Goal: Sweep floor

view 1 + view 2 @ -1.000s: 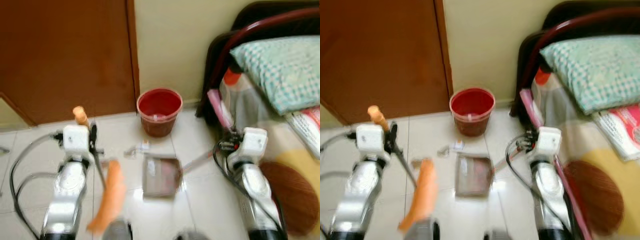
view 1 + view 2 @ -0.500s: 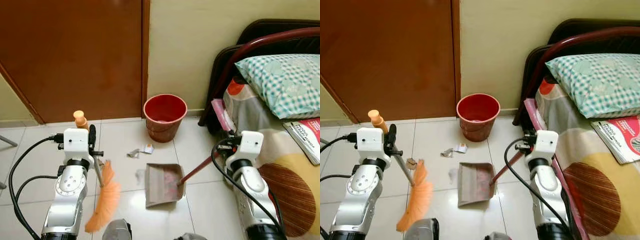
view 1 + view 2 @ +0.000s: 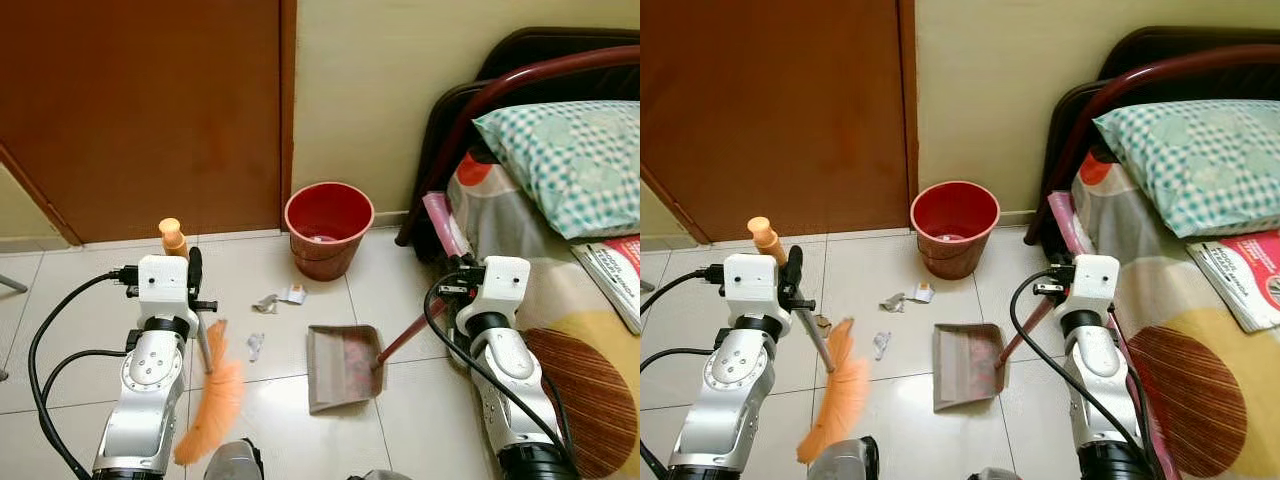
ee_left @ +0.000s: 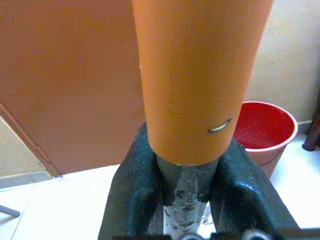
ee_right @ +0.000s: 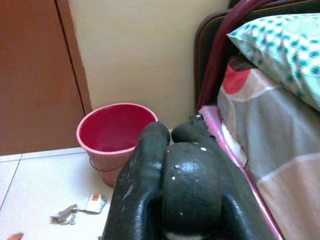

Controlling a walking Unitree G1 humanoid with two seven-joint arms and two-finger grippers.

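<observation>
The left pincer is closed around the handle of a small broom, and its two black fingers press the grey shaft just below the orange cap of the handle. The broom hangs down at a slant beside the left arm, with its orange bristles low over the white tiled floor.

The right pincer is closed on the dark round end of the dustpan handle. The red handle runs down at a slant from the right arm to the dustpan, which lies flat on the floor between the two arms, nearer to the right one.

A small scrap of paper lies on the tiles between the broom bristles and the dustpan, apart from both. Two more scraps lie farther on, near the foot of a red bucket. The bucket stands upright by the yellow wall, just beside the brown door.

On the right stands a bed with a dark frame. It carries a green checked pillow and a magazine on a patterned cover.
</observation>
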